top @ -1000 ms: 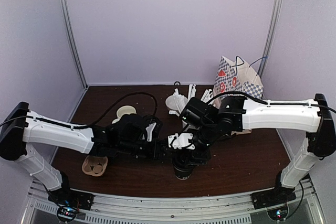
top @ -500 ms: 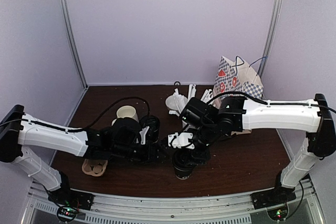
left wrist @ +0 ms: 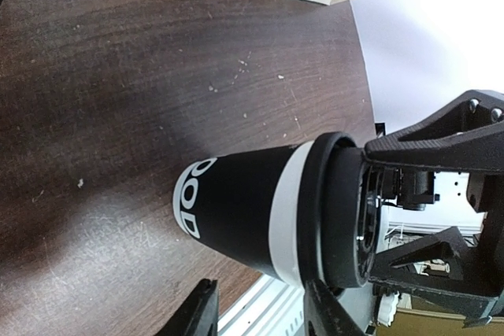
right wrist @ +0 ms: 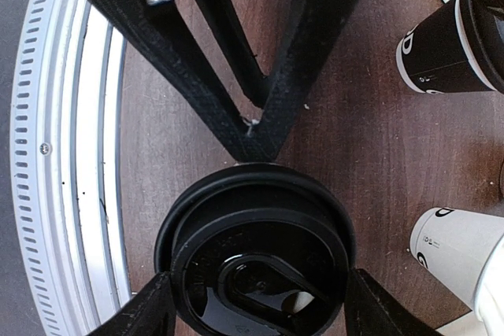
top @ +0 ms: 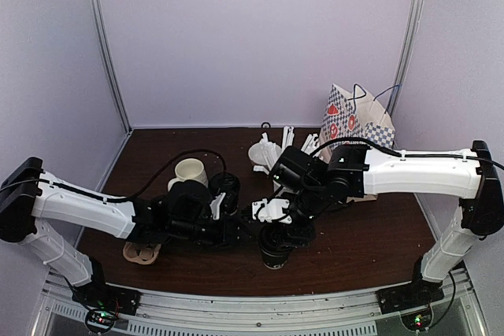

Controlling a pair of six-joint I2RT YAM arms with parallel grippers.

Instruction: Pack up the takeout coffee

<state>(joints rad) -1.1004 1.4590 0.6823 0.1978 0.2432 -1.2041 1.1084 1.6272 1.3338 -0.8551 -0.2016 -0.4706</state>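
One takeout coffee cup [left wrist: 236,210] stands near the table's front edge, black with white lettering, its black lid [right wrist: 256,253] on top. My right gripper [right wrist: 256,279] comes down from above and is shut on that lid, one finger on each side of the rim. My left gripper [left wrist: 260,304] is open just to the cup's left, and the cup stands beyond its fingertips, not between them. In the top view the right gripper [top: 276,234] covers this cup, with the left gripper [top: 240,232] beside it. A second lidded black cup [top: 227,186] stands behind the left arm.
A cream mug [top: 190,171] sits left of the second cup. A brown cup carrier [top: 142,251] lies at the front left. A white cup of stirrers [top: 264,151] and a patterned paper bag [top: 358,127] stand at the back right. The metal front rail [right wrist: 47,147] runs close to the held cup.
My left arm has drawn back slightly to the left and nearer the front edge, uncovering more of the cream mug. The right gripper and the cup under it have stayed put.
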